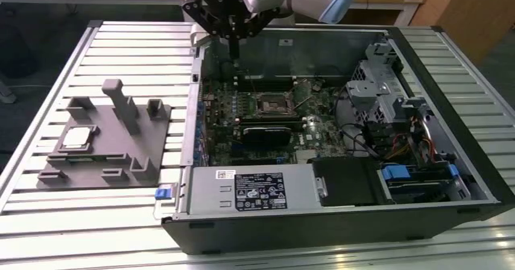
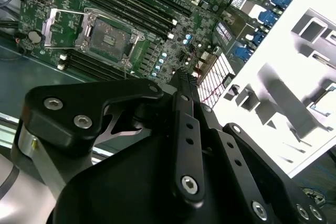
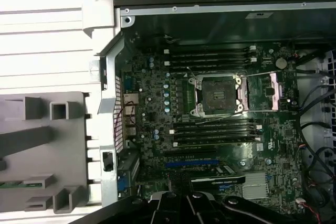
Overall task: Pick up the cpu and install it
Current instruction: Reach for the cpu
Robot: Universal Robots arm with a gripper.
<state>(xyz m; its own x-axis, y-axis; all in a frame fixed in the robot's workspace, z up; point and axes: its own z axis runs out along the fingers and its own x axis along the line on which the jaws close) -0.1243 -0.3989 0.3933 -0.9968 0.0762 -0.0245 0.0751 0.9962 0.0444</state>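
Cpu (image 1: 76, 137) in grey fixture (image 1: 119, 152)

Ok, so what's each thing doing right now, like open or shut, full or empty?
Small silvery square cpu, lying flat on the grey plastic fixture, not picked up.
Black square-framed socket, lid open, empty.
Black computer case, side open.
Black gripper, shut, empty, above the case.

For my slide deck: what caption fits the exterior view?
Gripper hovers over the open computer case while the cpu sits on the grey fixture outside it.
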